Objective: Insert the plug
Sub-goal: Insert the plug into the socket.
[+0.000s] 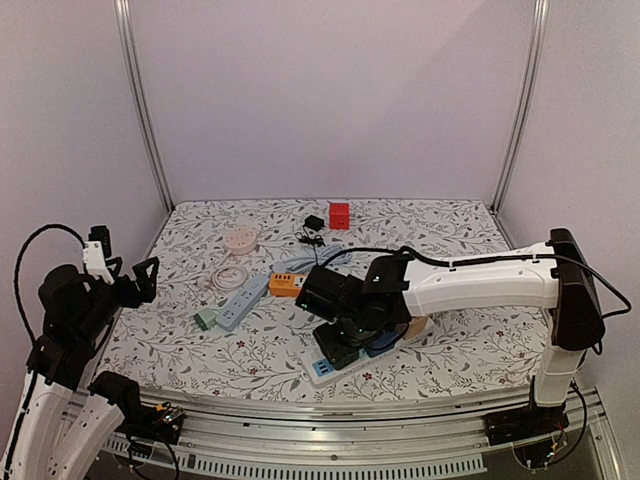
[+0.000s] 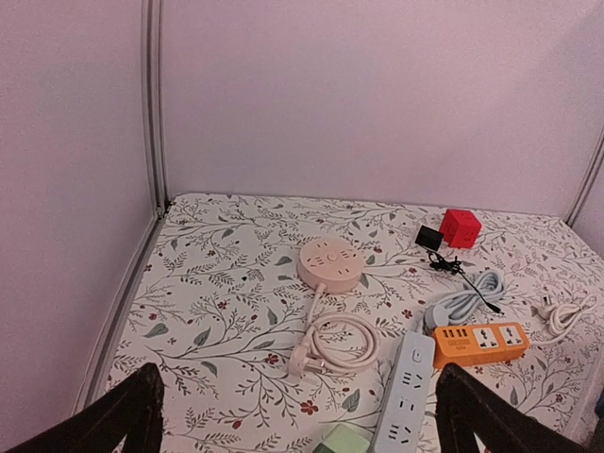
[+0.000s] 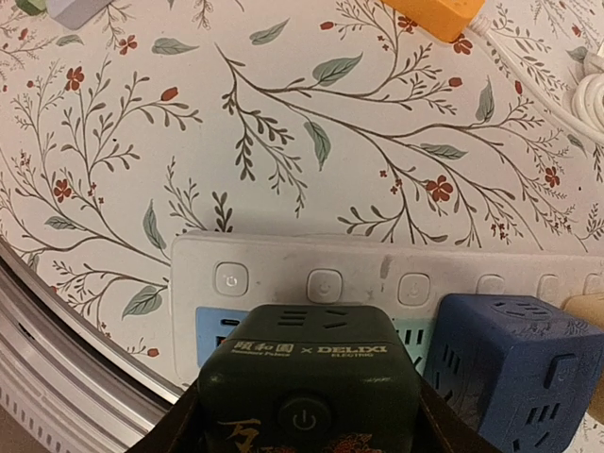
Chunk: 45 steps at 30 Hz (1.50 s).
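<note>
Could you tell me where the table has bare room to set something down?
Bare table lies right of the red cube along the far edge, and in front between the green plug and the white power strip. From pink round strip to orange strip it is crowded with cords.

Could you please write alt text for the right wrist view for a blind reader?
The right gripper grips a dark green cube adapter at a white power strip, beside a blue cube adapter on the strip. Behind lies a floral tablecloth with an orange power strip at the top edge.
</note>
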Each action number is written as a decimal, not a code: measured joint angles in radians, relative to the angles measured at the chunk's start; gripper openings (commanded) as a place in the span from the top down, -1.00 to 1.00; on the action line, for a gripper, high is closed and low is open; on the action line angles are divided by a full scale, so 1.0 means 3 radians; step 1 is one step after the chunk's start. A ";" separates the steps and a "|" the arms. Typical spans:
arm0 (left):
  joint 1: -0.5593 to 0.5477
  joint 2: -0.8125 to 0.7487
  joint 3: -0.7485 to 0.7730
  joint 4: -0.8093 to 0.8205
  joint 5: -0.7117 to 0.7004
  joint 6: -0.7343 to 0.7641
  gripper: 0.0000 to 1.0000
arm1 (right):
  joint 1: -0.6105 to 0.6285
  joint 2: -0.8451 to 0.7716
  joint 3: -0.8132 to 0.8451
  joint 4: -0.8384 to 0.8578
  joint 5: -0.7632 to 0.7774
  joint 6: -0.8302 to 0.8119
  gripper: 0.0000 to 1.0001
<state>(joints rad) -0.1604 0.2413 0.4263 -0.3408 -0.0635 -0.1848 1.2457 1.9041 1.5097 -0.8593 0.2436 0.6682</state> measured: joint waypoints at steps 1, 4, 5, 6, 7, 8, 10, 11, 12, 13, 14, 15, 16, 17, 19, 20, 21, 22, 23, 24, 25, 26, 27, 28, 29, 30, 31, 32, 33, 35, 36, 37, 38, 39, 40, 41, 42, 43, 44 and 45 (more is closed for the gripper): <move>0.0000 -0.0006 -0.0001 0.0000 -0.0001 0.0000 -0.97 | 0.0000 0.0000 -0.0024 0.0022 -0.0001 -0.0001 1.00; 0.0000 -0.0011 -0.0003 0.0003 -0.0001 0.0000 -0.97 | 0.0000 -0.0006 -0.0121 0.0123 0.0001 0.0001 1.00; 0.0000 -0.0014 -0.0003 0.0001 -0.0001 0.0000 -0.97 | 0.0003 -0.0020 -0.0148 0.0151 0.0001 0.0003 1.00; 0.0000 -0.0017 -0.0003 0.0003 -0.0001 0.0000 -0.97 | 0.0008 -0.0036 -0.0172 0.0177 -0.0001 0.0004 1.00; 0.0000 -0.0018 -0.0003 0.0003 -0.0001 0.0000 -0.97 | 0.0009 -0.0042 -0.0187 0.0193 -0.0009 0.0004 1.00; 0.0000 -0.0018 -0.0003 0.0003 -0.0001 0.0000 -0.97 | 0.0011 -0.0043 -0.0193 0.0203 -0.0017 0.0005 1.00; 0.0000 -0.0018 -0.0003 0.0004 -0.0001 0.0000 -0.97 | 0.0011 -0.0045 -0.0207 0.0224 -0.0029 0.0004 1.00; 0.0000 -0.0018 -0.0003 0.0004 -0.0001 0.0000 -0.97 | 0.0011 -0.0048 -0.0219 0.0234 -0.0031 0.0004 1.00; 0.0000 -0.0018 -0.0003 0.0004 -0.0001 0.0000 -0.97 | 0.0011 -0.0055 -0.0237 0.0249 -0.0031 0.0003 1.00; 0.0000 -0.0018 -0.0003 0.0004 -0.0001 0.0000 -0.97 | 0.0011 -0.0058 -0.0251 0.0254 -0.0031 0.0000 1.00; 0.0000 -0.0018 -0.0003 0.0004 -0.0001 0.0000 -0.97 | 0.0011 -0.0065 -0.0276 0.0270 -0.0028 -0.0006 1.00; 0.0000 -0.0018 -0.0003 0.0005 -0.0001 0.0000 -0.97 | 0.0011 -0.0067 -0.0298 0.0273 -0.0031 -0.0017 1.00; 0.0000 -0.0018 -0.0003 0.0005 -0.0001 0.0000 -0.97 | 0.0011 -0.0062 -0.0350 0.0296 -0.0031 -0.0015 1.00; 0.0000 -0.0018 -0.0003 0.0005 -0.0001 0.0000 -0.97 | 0.0011 -0.0032 -0.0408 0.0354 -0.0019 -0.0005 1.00; 0.0000 -0.0018 -0.0003 0.0009 -0.0001 0.0000 -0.97 | 0.0008 -0.0020 -0.0467 0.0421 -0.0042 -0.0018 1.00; 0.0000 -0.0018 -0.0003 0.0009 -0.0001 0.0000 -0.97 | 0.0008 -0.0032 -0.0498 0.0463 -0.0043 -0.0018 1.00; 0.0001 -0.0018 -0.0003 0.0010 -0.0003 0.0000 -0.97 | 0.0008 -0.0043 -0.0528 0.0496 -0.0046 -0.0019 1.00; 0.0001 -0.0018 -0.0003 0.0010 -0.0001 0.0000 -0.97 | 0.0005 -0.0065 -0.0571 0.0543 -0.0051 -0.0019 1.00; 0.0001 -0.0018 -0.0003 0.0010 -0.0003 0.0000 -0.97 | 0.0003 -0.0083 -0.0603 0.0580 -0.0056 -0.0018 1.00; 0.0001 -0.0018 -0.0003 0.0011 -0.0001 0.0000 -0.97 | 0.0000 -0.0093 -0.0621 0.0600 -0.0061 -0.0018 1.00; 0.0001 -0.0018 -0.0003 0.0011 -0.0001 0.0000 -0.97 | -0.0003 -0.0095 -0.0624 0.0605 -0.0065 -0.0019 1.00; 0.0001 -0.0018 -0.0003 0.0011 -0.0001 0.0000 -0.97 | -0.0004 -0.0095 -0.0623 0.0605 -0.0067 -0.0023 1.00; 0.0001 -0.0017 -0.0003 0.0011 -0.0001 0.0000 -0.97 | -0.0005 -0.0095 -0.0619 0.0601 -0.0070 -0.0028 0.99; 0.0001 -0.0017 -0.0003 0.0011 -0.0001 0.0000 -0.96 | -0.0005 -0.0094 -0.0610 0.0591 -0.0072 -0.0037 0.87; 0.0001 -0.0017 -0.0003 0.0013 -0.0001 0.0000 -0.96 | -0.0008 -0.0088 -0.0594 0.0575 -0.0075 -0.0043 0.70; 0.0001 -0.0015 -0.0003 0.0013 -0.0001 0.0000 -0.96 | -0.0008 -0.0076 -0.0570 0.0549 -0.0079 -0.0058 0.52; 0.0003 -0.0014 -0.0003 0.0013 -0.0001 0.0000 -0.96 | -0.0009 -0.0058 -0.0533 0.0512 -0.0083 -0.0074 0.34; 0.0004 -0.0013 -0.0003 0.0013 -0.0001 0.0000 -0.96 | -0.0009 -0.0039 -0.0488 0.0465 -0.0084 -0.0085 0.18; 0.0005 -0.0010 -0.0003 0.0013 -0.0001 0.0000 -0.96 | -0.0009 -0.0011 -0.0416 0.0402 -0.0084 -0.0100 0.06; 0.0006 -0.0003 -0.0003 0.0013 -0.0001 0.0000 -0.96 | -0.0008 0.0041 -0.0242 0.0238 -0.0084 -0.0148 -0.15; 0.0006 0.0004 -0.0003 0.0015 -0.0001 0.0000 -0.96 | -0.0008 0.0081 -0.0159 0.0156 -0.0084 -0.0177 -0.22; 0.0006 0.0004 -0.0003 0.0014 -0.0001 0.0000 -0.96 | -0.0008 0.0109 -0.0093 0.0090 -0.0083 -0.0207 -0.28; 0.0006 0.0004 -0.0003 0.0015 0.0000 0.0000 -0.96 | -0.0009 0.0149 -0.0008 -0.0008 -0.0081 -0.0253 -0.34; 0.0008 0.0004 -0.0003 0.0018 0.0000 0.0000 -0.96 | -0.0009 0.0188 0.0075 -0.0106 -0.0084 -0.0308 -0.40; 0.0009 0.0004 -0.0003 0.0018 0.0001 0.0001 -0.96 | -0.0009 0.0217 0.0146 -0.0217 -0.0088 -0.0357 -0.49; 0.0013 0.0004 -0.0003 0.0018 0.0003 0.0001 -0.96 | -0.0005 0.0240 0.0207 -0.0350 -0.0093 -0.0416 -0.57; 0.0015 0.0004 -0.0003 0.0018 0.0003 0.0001 -0.96 | -0.0001 0.0253 0.0268 -0.0463 -0.0099 -0.0468 -0.66; 0.0019 0.0004 -0.0003 0.0018 0.0004 0.0001 -0.96 | -0.0001 0.0254 0.0336 -0.0561 -0.0107 -0.0521 -0.81; 0.0024 0.0004 -0.0003 0.0018 0.0009 0.0001 -0.96 | 0.0000 0.0253 0.0409 -0.0646 -0.0117 -0.0561 -0.94; 0.0029 0.0004 -0.0003 0.0018 0.0011 0.0001 -0.96 | 0.0001 0.0252 0.0472 -0.0696 -0.0130 -0.0573 -0.97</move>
<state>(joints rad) -0.1516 0.2424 0.4255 -0.3355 -0.0601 -0.1844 1.2461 1.9797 1.6512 -1.0679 0.2047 0.4961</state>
